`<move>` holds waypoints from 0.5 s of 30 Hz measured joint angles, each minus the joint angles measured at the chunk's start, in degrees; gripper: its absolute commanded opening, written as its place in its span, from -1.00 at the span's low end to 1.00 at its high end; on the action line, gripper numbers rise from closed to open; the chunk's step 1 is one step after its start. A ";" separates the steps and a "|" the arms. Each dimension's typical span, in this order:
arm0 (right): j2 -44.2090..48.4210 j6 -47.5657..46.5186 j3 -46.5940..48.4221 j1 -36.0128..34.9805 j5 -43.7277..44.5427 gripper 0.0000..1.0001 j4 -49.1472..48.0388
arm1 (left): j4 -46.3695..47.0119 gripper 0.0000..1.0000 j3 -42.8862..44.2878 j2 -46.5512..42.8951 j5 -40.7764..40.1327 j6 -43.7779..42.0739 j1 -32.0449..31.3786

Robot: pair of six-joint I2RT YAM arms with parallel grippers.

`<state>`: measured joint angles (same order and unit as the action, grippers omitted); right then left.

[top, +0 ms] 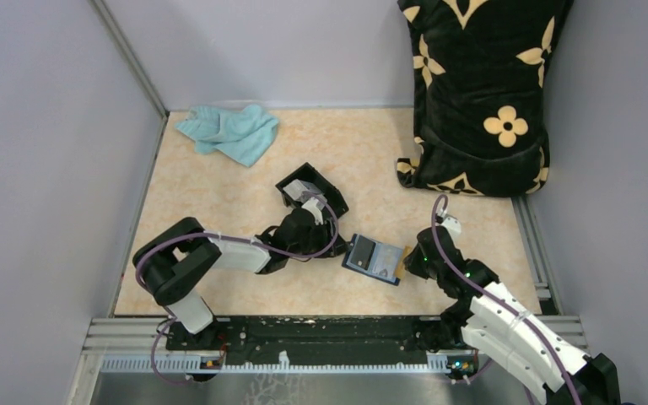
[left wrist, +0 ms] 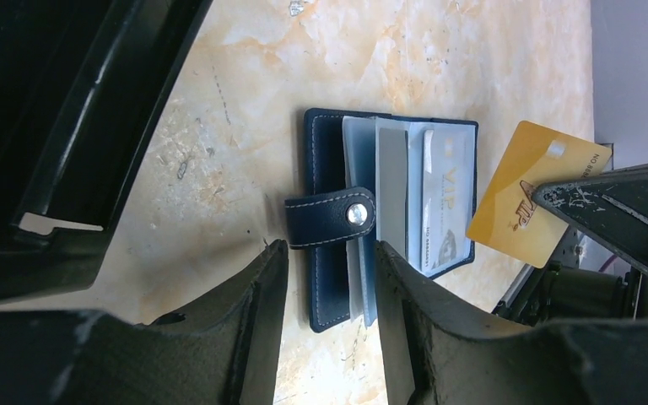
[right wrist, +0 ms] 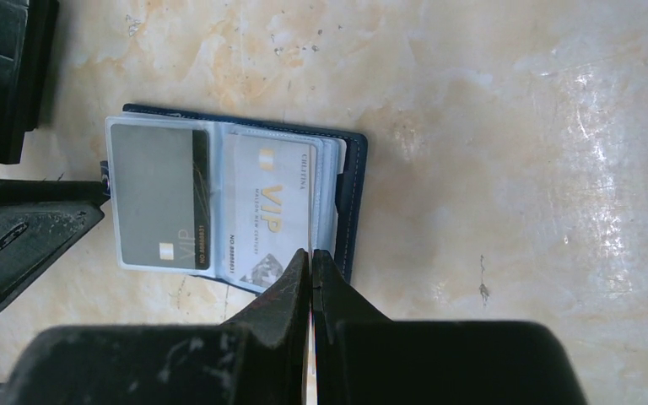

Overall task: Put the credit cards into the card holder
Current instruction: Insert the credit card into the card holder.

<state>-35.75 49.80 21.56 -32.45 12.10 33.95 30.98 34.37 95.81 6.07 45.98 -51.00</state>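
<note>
The card holder [top: 373, 256] lies spread open on the table [top: 219, 194] between my two claws, a grey card [right wrist: 156, 198] in one clear sleeve and a white VIP card [right wrist: 266, 211] in the next. My right claw [right wrist: 311, 255] is pinched tight on the orange-yellow card [left wrist: 530, 201], which hangs tilted at the holder's open edge; I cannot tell whether its corner touches. My left claw [left wrist: 329, 253] is half-spread, fingers straddling the strap [left wrist: 331, 218] end of the holder, and I cannot tell whether they press on it. My worry is the card's leading corner catching a sleeve lip or riding over the VIP card, since it sits slanted and both sleeves I can see are full. That push could shove the holder across the smooth table if my left claw isn't pinning it, or swivel the thin card in my pinch. The loose sleeves could also flop shut. Room is tight: only the holder separates my claws, the black box [top: 310, 192] stands just beside my left claw, and the table's near rail [top: 321, 333] lies close by my right arm. There is open table beyond the holder toward the far wall; the teal cloth [top: 229, 132] and flowered cushion [top: 481, 93] are well apart.
</note>
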 measured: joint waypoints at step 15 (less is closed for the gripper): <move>3.02 1.44 1.53 0.11 1.68 -1.00 2.97 | -0.04 -0.03 0.44 0.63 -0.09 -0.66 -0.13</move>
<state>-32.73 51.24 23.09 -32.34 13.78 36.93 30.94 34.81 96.44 5.98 45.32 -51.13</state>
